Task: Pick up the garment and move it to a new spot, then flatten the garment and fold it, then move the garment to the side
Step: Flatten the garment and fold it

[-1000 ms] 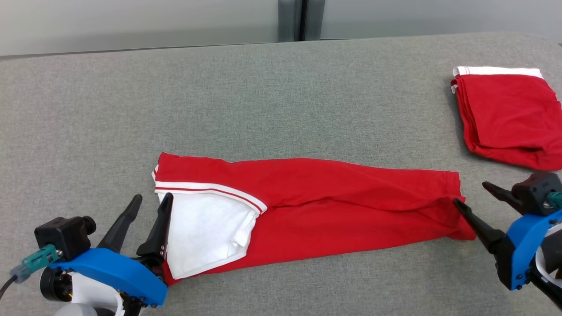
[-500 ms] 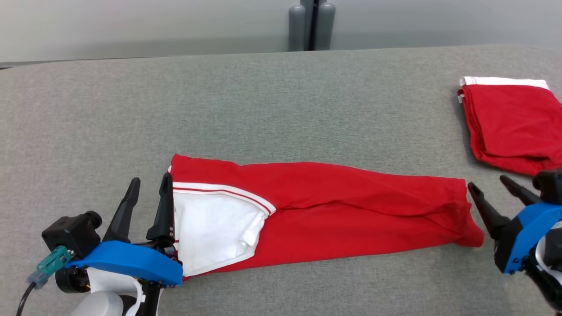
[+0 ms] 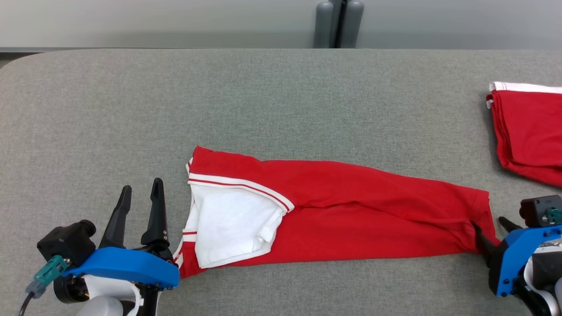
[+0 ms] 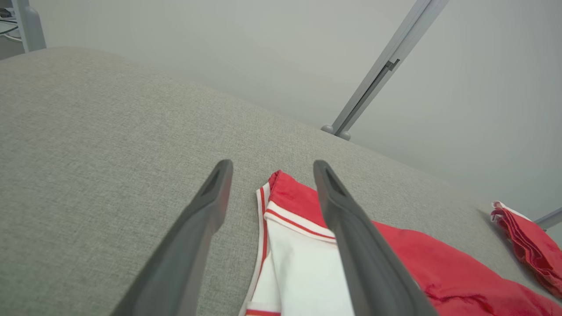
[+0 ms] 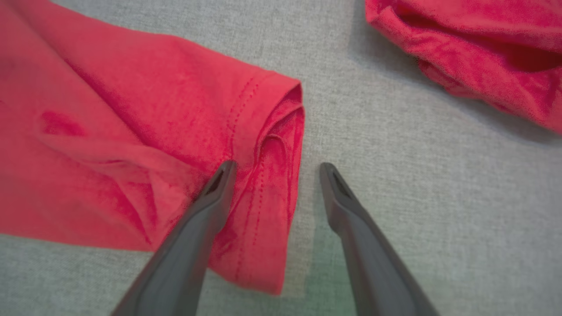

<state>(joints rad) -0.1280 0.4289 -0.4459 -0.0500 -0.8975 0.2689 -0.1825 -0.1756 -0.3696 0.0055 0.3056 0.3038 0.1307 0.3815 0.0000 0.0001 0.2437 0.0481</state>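
Red garment (image 3: 351,210): I see it lying long across the lower centre of the grey table (image 3: 263,96).
Left gripper (image 3: 142,184): spread wide, empty, lower left beside the white end.
Right gripper (image 3: 488,222): spread wide, lower right, one finger over the hem (image 3: 480,206).

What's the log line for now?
shirt: long strip on table | left fingers: open beside white end | right fingers: open astride red end | second shirt: folded, far right
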